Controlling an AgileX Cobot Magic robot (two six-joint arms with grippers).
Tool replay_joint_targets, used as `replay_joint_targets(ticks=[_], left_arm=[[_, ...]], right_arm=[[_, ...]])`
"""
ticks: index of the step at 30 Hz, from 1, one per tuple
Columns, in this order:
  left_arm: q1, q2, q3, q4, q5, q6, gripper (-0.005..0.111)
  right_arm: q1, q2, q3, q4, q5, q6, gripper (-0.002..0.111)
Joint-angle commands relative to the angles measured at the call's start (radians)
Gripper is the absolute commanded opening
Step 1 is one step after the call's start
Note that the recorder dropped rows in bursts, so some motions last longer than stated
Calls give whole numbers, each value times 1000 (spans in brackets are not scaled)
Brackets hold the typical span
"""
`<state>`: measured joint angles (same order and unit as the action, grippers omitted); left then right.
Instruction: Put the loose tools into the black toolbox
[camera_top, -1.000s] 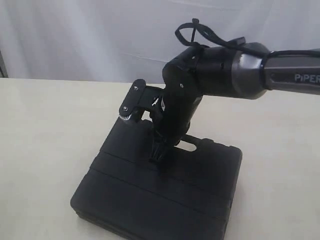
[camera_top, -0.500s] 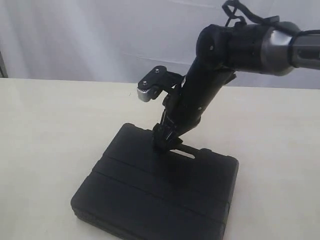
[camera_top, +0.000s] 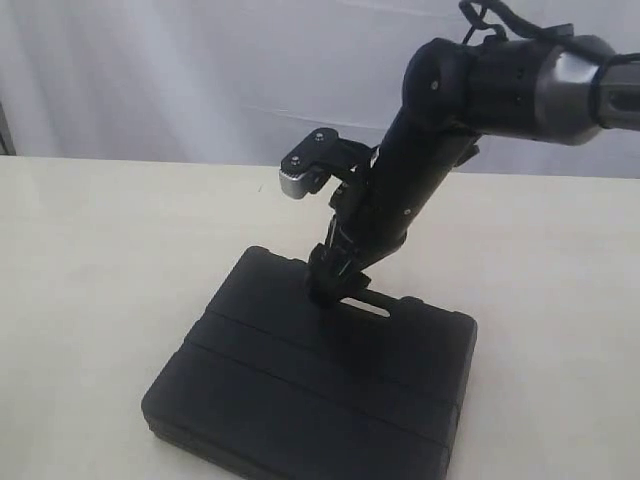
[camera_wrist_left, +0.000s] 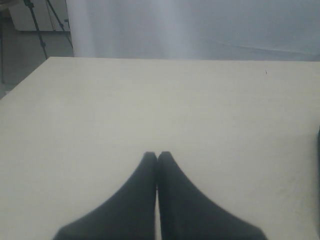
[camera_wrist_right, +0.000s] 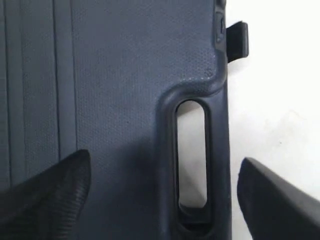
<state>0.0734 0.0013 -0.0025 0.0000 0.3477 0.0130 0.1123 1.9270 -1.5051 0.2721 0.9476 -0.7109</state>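
One right pincer (camera_wrist_right: 162, 167) spread astride handle (camera_wrist_right: 218, 150) at toolbox (camera_top: 300, 390) 1 o'clock, having let go of it. Idle left pincer (camera_wrist_left: 157, 158) pressed together.

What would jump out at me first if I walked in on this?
A big black toolbox lies closed on the pale table, mid-picture. The right end effector, open, reaches down from the upper right, still over the toolbox's slot handle. The left end effector is shut, over the table.
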Motion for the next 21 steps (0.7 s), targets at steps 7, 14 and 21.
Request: replay_joint_targets(ticks=[7,14,21], left_arm=[[-5,-1,3,0,-5,-6,0],[-5,-1,3,0,-5,-6,0],[-5,-1,3,0,-5,-6,0]], right_arm=[[-4,-182,-6,4,187,0,76],[6,-320,-6,-18,273,69,54],[21,-457,91,-56,273,196,50]])
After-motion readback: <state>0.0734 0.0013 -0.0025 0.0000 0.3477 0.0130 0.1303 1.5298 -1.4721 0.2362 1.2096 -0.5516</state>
